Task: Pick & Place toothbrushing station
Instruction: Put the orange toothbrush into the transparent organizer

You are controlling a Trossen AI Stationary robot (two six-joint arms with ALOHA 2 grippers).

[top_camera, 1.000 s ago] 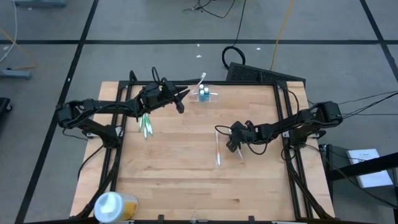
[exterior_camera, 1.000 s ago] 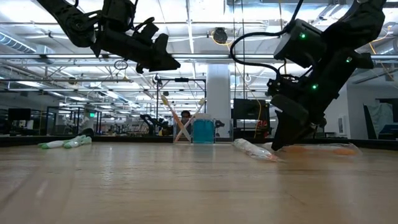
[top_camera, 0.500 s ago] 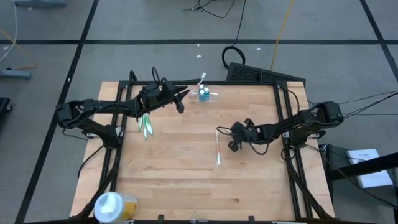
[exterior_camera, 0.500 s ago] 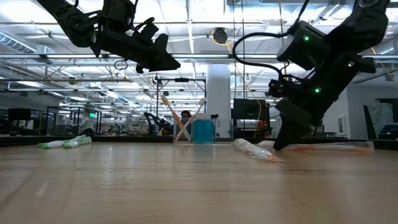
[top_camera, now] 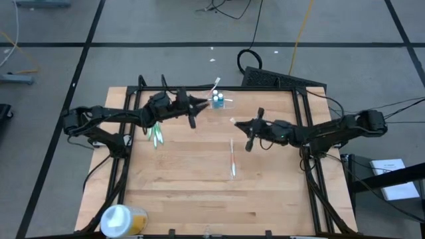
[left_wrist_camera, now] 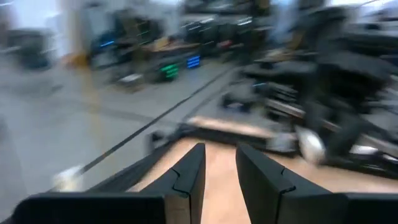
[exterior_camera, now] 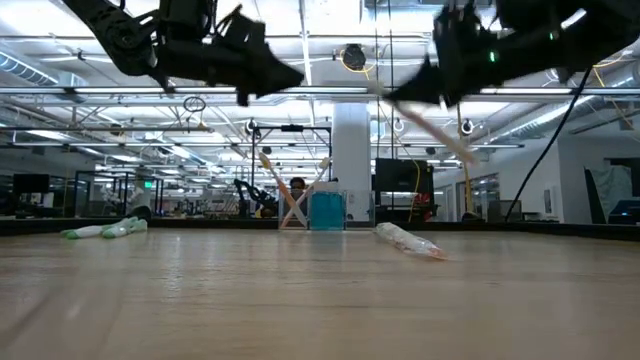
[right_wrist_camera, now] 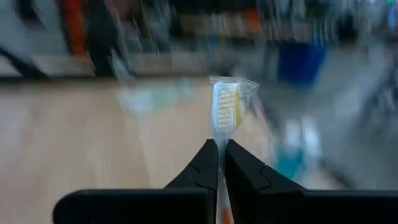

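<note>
The toothbrushing station (top_camera: 218, 99), a small clear holder with white-capped blue bottles and upright brushes, stands at the table's far edge; the low view shows the station (exterior_camera: 312, 210) at mid-back. My right gripper (top_camera: 238, 123) hangs high over the table's middle, right of the station, shut on a plastic-wrapped toothbrush (right_wrist_camera: 227, 107) with yellow-white bristles. My left gripper (top_camera: 199, 104) hovers just left of the station, pointing level at it, its fingers (left_wrist_camera: 189, 180) a little apart with nothing between them. A second wrapped toothbrush (top_camera: 232, 159) lies flat on the table. My right gripper pinches the wrapped toothbrush at its neck (right_wrist_camera: 219, 140), just below the head, between its two fingertips. The fingers point level toward the table's left. The head sticks out past the fingertips, and the handle (exterior_camera: 435, 128) slants down beneath the gripper, clear of the table.
Green wrapped toothbrushes (top_camera: 156, 135) lie at the table's left under the left arm. A round white-and-yellow tub (top_camera: 121, 219) sits at the near left corner. Bare wood spreads over the table's near half.
My right gripper has risen from the table near its right side with the wrapped toothbrush, tipped from pointing down to level and rolled. It has also gone toward the far edge and the station. The toothbrush is lifted clear. My left gripper has turned slightly toward the station.
</note>
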